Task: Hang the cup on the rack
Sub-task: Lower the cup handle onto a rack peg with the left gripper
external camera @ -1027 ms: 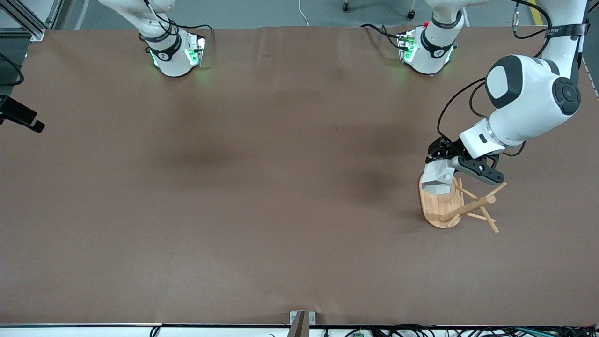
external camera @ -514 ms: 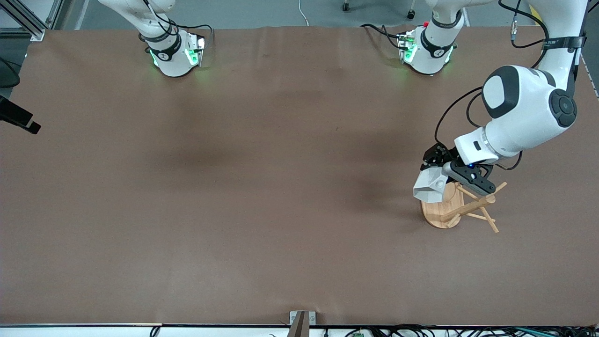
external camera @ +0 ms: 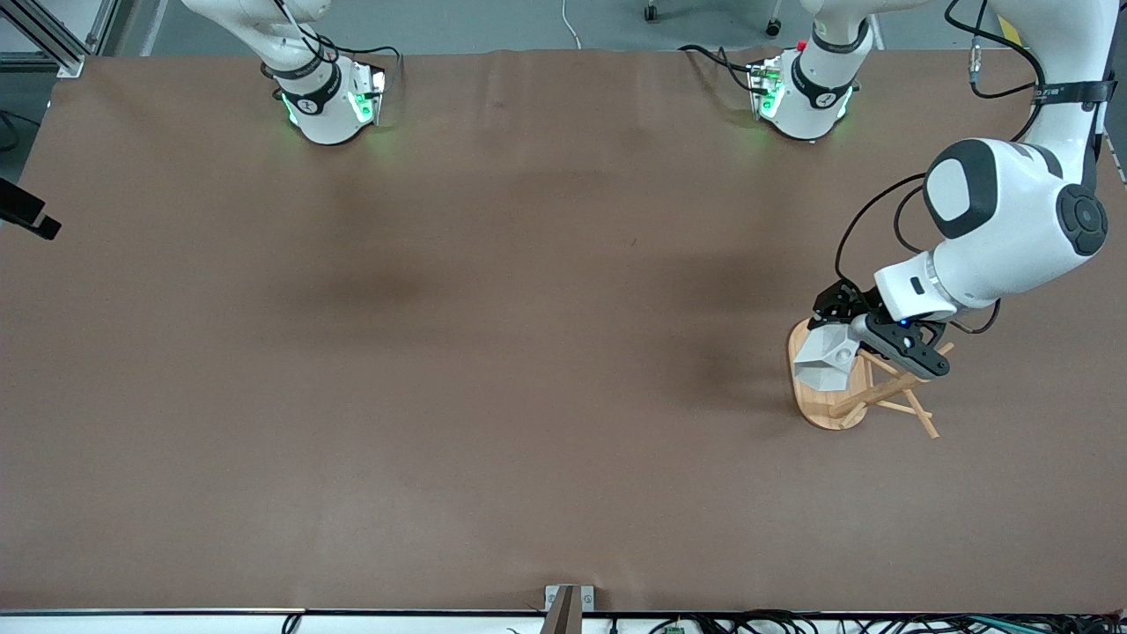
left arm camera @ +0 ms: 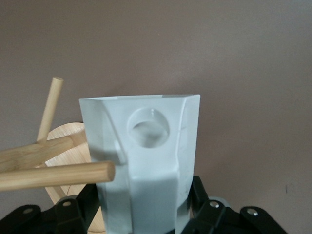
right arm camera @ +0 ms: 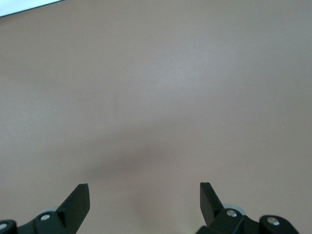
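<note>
Front view: left pincer point(external camera: 838, 328) clamped on the cup point(external camera: 828, 358), holding it tilted above the oval base of the rack point(external camera: 823, 407), which stands on the bench point(external camera: 528, 352) toward the left arm's end. Right pincer only partly visible here, at the far left edge; that arm waits.

Left wrist view: cup point(left arm camera: 146, 161) gripped low down, round handle hole point(left arm camera: 148, 130) facing out, one peg point(left arm camera: 53, 175) with its tip just beside the cup wall, not through the hole. Hanging not yet done; threading the hole onto a peg and letting go remain.

Right wrist view: right pincer point(right arm camera: 145, 201) spread wide, empty, over bare bench.
</note>
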Controlling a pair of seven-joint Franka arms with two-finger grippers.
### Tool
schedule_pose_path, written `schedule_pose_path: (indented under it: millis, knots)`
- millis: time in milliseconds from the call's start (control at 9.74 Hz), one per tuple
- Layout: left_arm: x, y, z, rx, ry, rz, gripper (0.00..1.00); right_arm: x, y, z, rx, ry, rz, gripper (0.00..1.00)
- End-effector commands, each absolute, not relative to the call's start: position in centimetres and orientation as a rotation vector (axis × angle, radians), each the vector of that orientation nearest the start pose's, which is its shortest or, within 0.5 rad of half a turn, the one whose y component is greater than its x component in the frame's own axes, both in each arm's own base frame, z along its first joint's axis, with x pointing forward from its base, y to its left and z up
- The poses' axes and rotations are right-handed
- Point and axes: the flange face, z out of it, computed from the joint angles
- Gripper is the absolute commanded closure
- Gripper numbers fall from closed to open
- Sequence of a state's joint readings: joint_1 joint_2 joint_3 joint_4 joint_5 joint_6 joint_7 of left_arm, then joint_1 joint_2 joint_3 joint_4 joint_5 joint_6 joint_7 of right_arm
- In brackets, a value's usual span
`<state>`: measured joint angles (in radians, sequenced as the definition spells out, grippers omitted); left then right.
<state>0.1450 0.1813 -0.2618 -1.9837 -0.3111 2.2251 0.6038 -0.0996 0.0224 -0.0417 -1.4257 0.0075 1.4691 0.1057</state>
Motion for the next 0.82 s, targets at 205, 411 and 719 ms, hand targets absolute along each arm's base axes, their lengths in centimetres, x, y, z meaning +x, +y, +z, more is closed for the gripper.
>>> schedule_pose_path:
  millis: [205, 411, 719]
  knots:
    - [60.2, -6.2, 36.7, -3.312, 0.891, -0.216, 0.99, 54.3, -8.0, 67.6, -3.115, 0.359, -0.068, 0.00]
    - [60.4, -5.7, 36.4, -3.335, 0.859, -0.221, 0.99, 54.4, -8.0, 67.9, -3.126, 0.227, -0.085, 0.00]
    - [60.7, -5.0, 36.3, -3.341, 0.840, -0.224, 0.94, 54.3, -8.5, 68.0, -3.126, 0.207, -0.095, 0.00]
